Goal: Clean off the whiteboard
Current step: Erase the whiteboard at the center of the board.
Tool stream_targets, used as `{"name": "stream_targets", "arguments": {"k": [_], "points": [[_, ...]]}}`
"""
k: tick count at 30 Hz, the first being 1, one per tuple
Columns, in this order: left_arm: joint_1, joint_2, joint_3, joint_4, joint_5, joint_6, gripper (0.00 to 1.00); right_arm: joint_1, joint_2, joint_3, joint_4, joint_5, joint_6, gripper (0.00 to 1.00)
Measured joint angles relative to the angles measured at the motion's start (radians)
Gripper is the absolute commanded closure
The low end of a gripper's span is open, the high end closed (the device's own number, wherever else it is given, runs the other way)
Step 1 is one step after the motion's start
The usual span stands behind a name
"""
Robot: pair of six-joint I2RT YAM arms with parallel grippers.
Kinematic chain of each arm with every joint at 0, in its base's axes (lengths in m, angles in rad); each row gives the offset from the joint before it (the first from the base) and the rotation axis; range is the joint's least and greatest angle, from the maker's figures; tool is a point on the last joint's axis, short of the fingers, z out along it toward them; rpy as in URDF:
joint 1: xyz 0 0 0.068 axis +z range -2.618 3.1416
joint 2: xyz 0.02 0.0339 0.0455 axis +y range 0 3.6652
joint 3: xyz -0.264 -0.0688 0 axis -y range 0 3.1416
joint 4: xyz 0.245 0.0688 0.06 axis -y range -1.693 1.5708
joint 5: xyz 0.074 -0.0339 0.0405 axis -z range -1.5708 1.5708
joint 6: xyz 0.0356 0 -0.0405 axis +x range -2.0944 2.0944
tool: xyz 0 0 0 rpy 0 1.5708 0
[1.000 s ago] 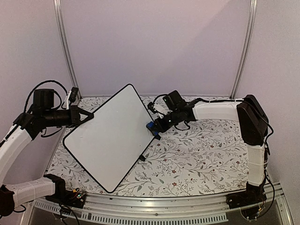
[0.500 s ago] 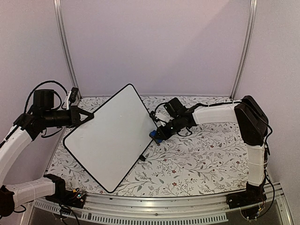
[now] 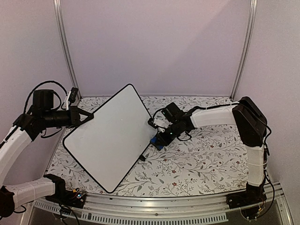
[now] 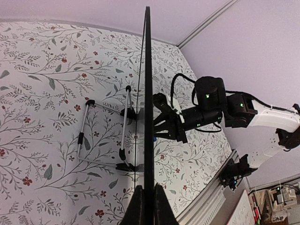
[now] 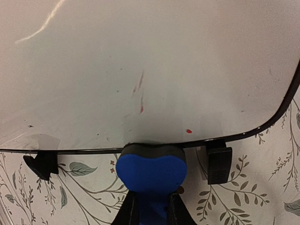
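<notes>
On the floral table [image 3: 206, 150], seen from above, 1 whiteboard [image 3: 110, 136] stood tilted left of centre, long axis running near-left to far-right, its left rim pinched by the left gripper [image 3: 89, 116]. At the right wrist, the right gripper [image 5: 151, 213] clamped 1 blue eraser [image 5: 151, 168] touching the rim between 2 black feet [image 5: 219, 164].

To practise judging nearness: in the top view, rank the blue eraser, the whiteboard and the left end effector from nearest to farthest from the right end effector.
1. blue eraser: held in the right end effector.
2. whiteboard: its rim right beside the eraser.
3. left end effector: on the board's far edge.
</notes>
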Motion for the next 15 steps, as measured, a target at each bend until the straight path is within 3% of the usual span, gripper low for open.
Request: {"name": "stream_targets", "arguments": {"k": [15], "points": [[0.0,-0.011,-0.007,0.0,0.0,0.0,1.0,0.041,0.0,0.034,-0.046,0.025,-0.026,0.91]]}}
